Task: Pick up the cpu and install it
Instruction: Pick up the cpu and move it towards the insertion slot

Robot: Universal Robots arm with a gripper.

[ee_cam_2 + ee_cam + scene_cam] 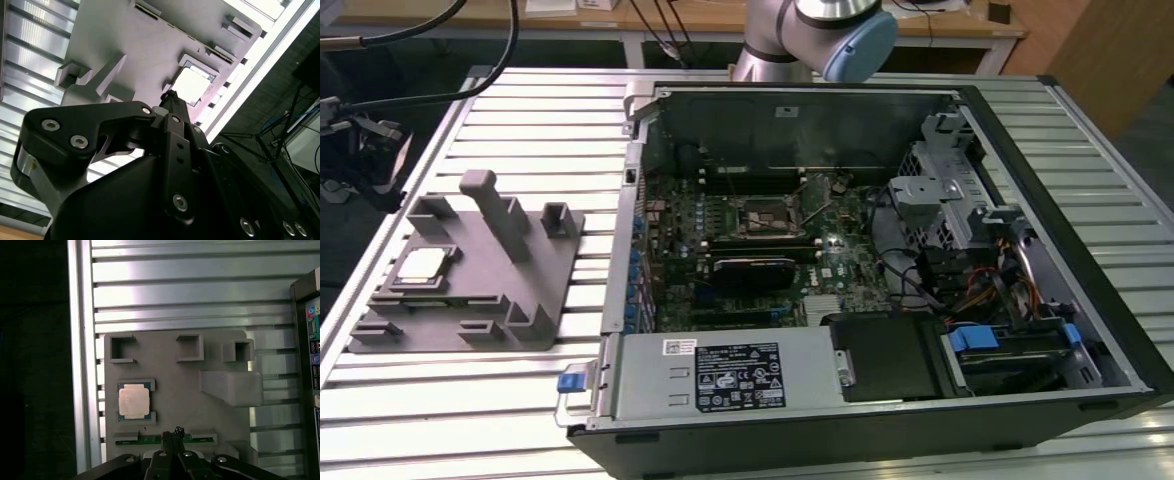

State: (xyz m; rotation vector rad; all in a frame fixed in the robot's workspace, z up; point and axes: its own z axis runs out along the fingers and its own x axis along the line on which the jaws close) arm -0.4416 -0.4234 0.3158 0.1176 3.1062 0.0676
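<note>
While the cpu (134, 401) lies in the grey fixture (180, 390), the pincer (172, 434) hovers nearby, pressed together, empty.

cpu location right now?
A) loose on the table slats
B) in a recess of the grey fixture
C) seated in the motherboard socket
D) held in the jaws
B: in the first wrist view the cpu lies flat in a recess of the grey fixture, and the gripper is apart from it, not holding it.
</note>
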